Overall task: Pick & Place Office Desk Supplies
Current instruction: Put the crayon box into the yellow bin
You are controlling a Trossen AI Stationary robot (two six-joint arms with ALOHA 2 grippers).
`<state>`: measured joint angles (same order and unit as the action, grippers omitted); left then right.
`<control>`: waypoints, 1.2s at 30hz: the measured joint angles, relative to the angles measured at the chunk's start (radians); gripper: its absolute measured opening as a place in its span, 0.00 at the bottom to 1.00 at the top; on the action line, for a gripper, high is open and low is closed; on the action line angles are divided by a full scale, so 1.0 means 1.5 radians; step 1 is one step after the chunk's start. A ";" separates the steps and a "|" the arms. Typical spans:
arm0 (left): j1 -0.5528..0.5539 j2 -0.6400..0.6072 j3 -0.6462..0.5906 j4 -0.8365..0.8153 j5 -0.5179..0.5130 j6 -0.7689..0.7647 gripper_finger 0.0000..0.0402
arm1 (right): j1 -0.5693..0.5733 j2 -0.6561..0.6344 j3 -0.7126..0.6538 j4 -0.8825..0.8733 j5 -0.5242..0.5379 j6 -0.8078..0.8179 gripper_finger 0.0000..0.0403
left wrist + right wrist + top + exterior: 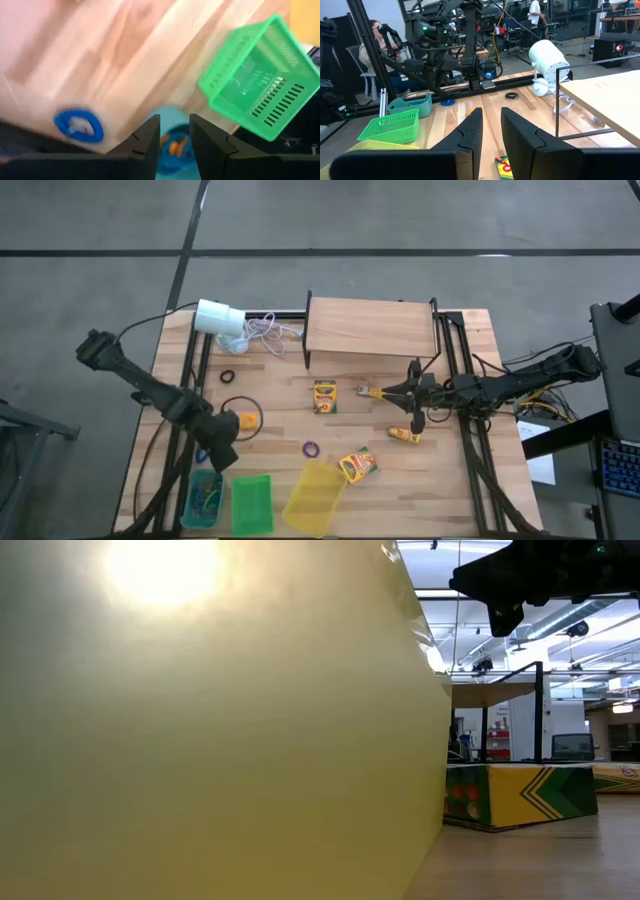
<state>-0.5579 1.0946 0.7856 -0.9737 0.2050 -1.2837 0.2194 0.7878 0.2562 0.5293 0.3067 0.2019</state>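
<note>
Dark left end effector [216, 458] hovers over the teal basket [190, 505], fingers parted.

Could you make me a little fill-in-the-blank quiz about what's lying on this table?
1. The basket between the teal bin and the yellow bin is coloured ____.
2. The white cylinder lies beside the wooden ____ at the table's far edge.
3. The small purple loop lies on the bare ____.

Missing words: green; shelf; table
</note>
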 joint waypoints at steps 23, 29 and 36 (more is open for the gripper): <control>0.294 0.000 -0.042 0.316 -0.119 0.704 0.27 | 0.000 0.000 0.000 0.000 0.000 0.000 0.19; 0.293 -0.021 -0.077 0.358 -0.112 0.731 0.27 | 0.000 0.000 0.000 0.000 0.000 0.000 0.17; 0.293 -0.132 -0.128 0.401 -0.112 0.793 0.27 | 0.000 0.000 0.000 0.000 0.000 0.000 0.19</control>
<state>-0.1181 0.8963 0.5937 -0.3727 0.0370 -0.0942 0.2193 0.7879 0.2562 0.5293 0.3069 0.2018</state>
